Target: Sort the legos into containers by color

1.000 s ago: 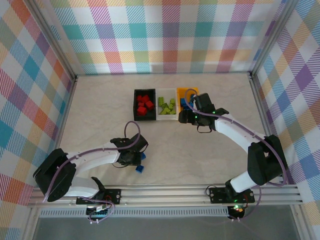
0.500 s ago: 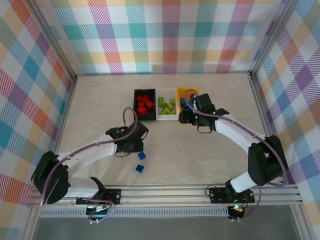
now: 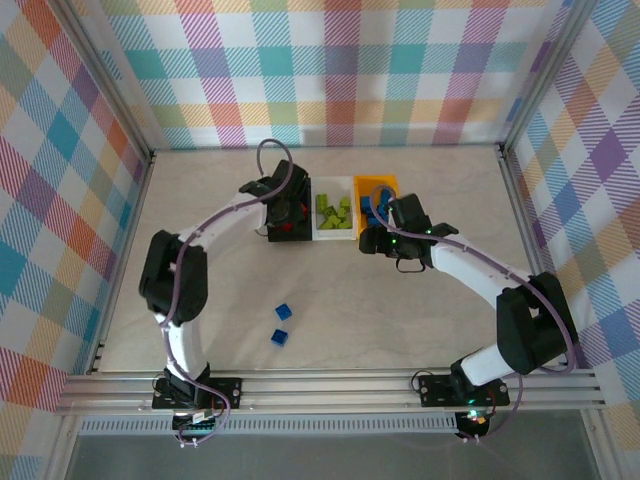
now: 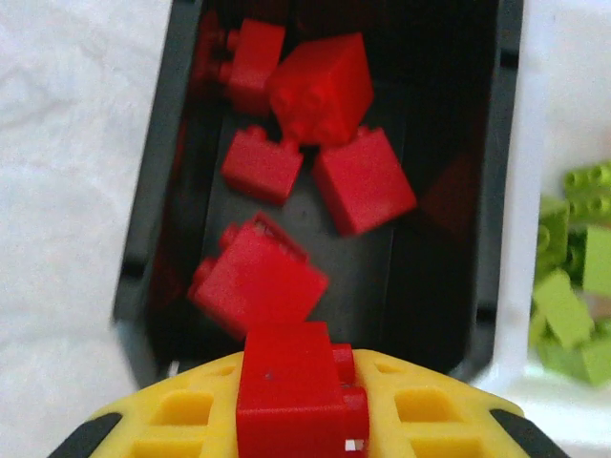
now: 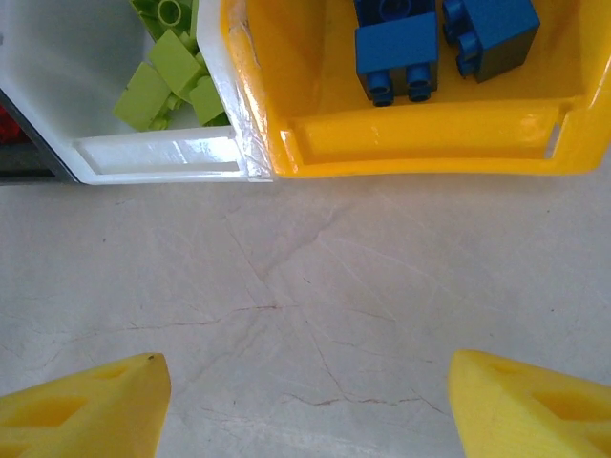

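left wrist, right wrist and top external views: a red lego (image 4: 286,367) is clamped in the left gripper (image 4: 296,420) above the black bin (image 4: 143,219), where other red legos (image 4: 363,181) are piled; the right gripper (image 5: 305,401) is spread wide over the table (image 5: 315,286), just before the orange-yellow bin (image 5: 420,143) of blue legos (image 5: 396,48); two loose blue legos (image 3: 283,311) are seen lying on the table.

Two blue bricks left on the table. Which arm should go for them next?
Right, probably: the right gripper is open and empty by the yellow bin holding blue, while the left gripper is shut on a red brick over the black bin. The blue bricks lie nearer the left base, though.
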